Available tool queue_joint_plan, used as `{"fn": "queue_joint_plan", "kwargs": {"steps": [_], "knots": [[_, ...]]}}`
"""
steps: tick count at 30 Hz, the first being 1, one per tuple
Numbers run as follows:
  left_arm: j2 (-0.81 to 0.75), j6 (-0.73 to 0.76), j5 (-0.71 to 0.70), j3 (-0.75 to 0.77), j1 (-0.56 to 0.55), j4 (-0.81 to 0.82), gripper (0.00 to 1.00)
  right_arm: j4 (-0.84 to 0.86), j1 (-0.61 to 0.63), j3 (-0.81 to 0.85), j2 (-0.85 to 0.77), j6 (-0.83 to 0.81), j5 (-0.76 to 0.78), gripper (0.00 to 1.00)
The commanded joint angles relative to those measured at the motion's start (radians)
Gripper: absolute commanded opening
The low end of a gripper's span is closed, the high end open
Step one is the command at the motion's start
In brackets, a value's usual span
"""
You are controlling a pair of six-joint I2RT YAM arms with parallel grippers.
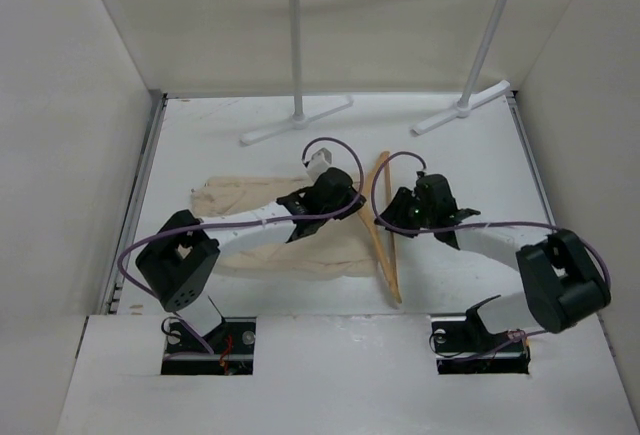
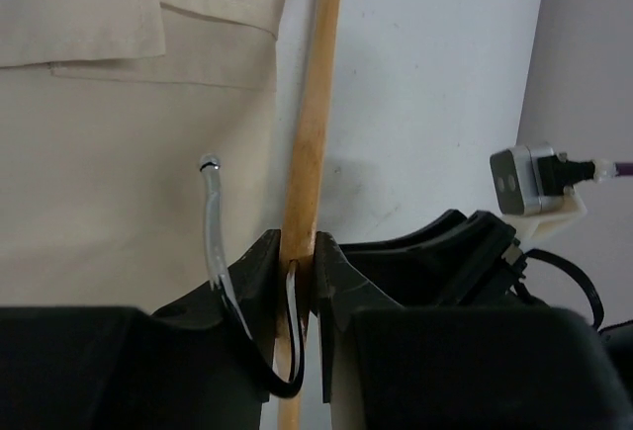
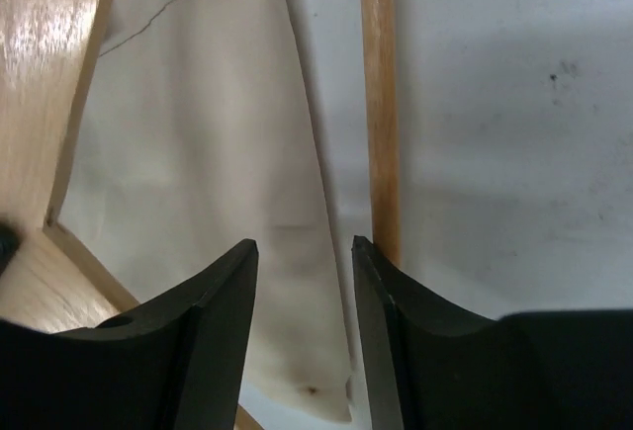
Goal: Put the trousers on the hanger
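Beige trousers (image 1: 240, 198) x1 on table (image 1: 455, 160), wooden hanger (image 1: 388, 265) x1 at their 3 o'clock. L end effector (image 2: 300, 270) clenched on hanger; R end effector (image 3: 303, 252) released.

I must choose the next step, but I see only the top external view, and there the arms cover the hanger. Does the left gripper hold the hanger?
Observer: Yes. In the left wrist view the left gripper is shut on the top of the hanger, at the base of its hook.
Operator: And the right gripper?
Observer: The right gripper is open. It hangs over one edge of the trousers and grips nothing.
Operator: Is any cloth inside the hanger frame?
Observer: In the right wrist view, no: the cloth lies flat on the table beneath the hanger.
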Motion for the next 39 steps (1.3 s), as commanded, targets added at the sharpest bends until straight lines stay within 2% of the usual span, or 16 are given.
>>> {"fn": "queue_joint_plan", "kwargs": {"steps": [1, 8, 10, 12, 14, 21, 27, 33, 39], "knots": [[-0.033, -0.015, -0.036, -0.057, -0.007, -0.003, 0.03, 0.091, 0.024, 0.061, 0.070, -0.007, 0.043, 0.52], [-0.022, -0.012, -0.049, -0.110, 0.001, 0.011, 0.03, 0.128, 0.045, 0.066, 0.185, 0.025, 0.022, 0.51], [-0.028, -0.011, -0.052, -0.126, 0.002, 0.018, 0.03, 0.138, 0.047, 0.064, 0.202, 0.034, 0.005, 0.41], [-0.039, -0.011, -0.055, -0.136, 0.005, 0.022, 0.03, 0.158, 0.047, 0.064, 0.205, 0.054, -0.034, 0.20], [-0.054, -0.008, -0.055, -0.146, 0.013, 0.022, 0.03, 0.200, 0.047, 0.053, 0.163, 0.080, -0.054, 0.13], [-0.180, 0.043, -0.091, -0.221, 0.065, -0.020, 0.03, 0.125, 0.007, 0.101, 0.000, 0.090, -0.060, 0.12], [-0.367, 0.101, -0.093, -0.357, 0.195, -0.109, 0.03, 0.082, -0.070, 0.090, -0.078, 0.080, -0.086, 0.12], [-0.551, 0.224, -0.065, -0.417, 0.303, -0.262, 0.03, 0.082, -0.137, 0.067, -0.059, 0.056, -0.101, 0.12], [-0.570, 0.365, -0.093, -0.353, 0.312, -0.369, 0.03, 0.083, -0.172, 0.104, 0.038, 0.027, -0.066, 0.12]]}}
